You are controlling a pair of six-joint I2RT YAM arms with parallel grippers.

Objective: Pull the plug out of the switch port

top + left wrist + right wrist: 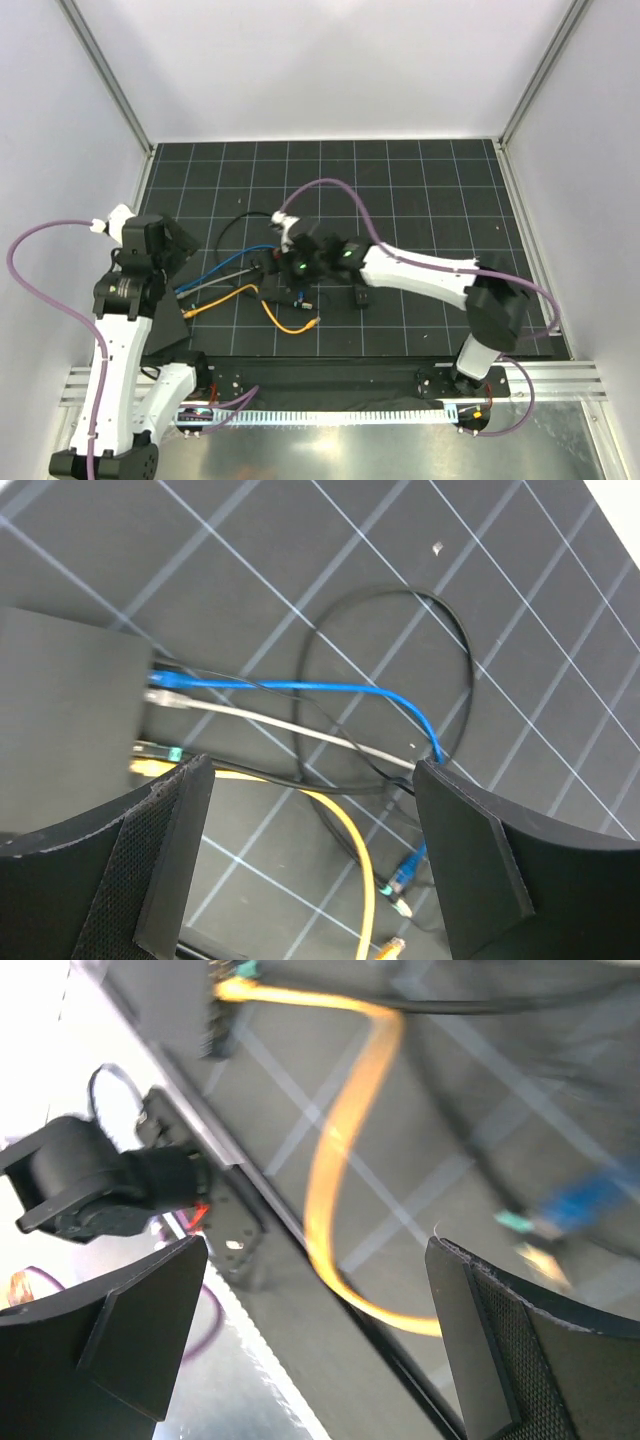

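- From above and behind, we look steeply down on the whole gridded mat (420,190).
- Our wrist cameras sit close, low; both catch the yellow cable (335,1160).

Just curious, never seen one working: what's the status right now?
Left tool open, empty, facing switch. Right tool open, empty, above yellow cable. Blue cable and white cable plugged in. Black cable loops nearby.

Black mat with a white grid (420,180) is carrying a flat matte-black rectangular switch box (60,710). Blue cable (330,687), white cable (280,720) and yellow cable (367,900) are running from its socket edge across the mat. Thin black cable (400,590) is looping over them. Small black block (362,297) is sitting well apart.
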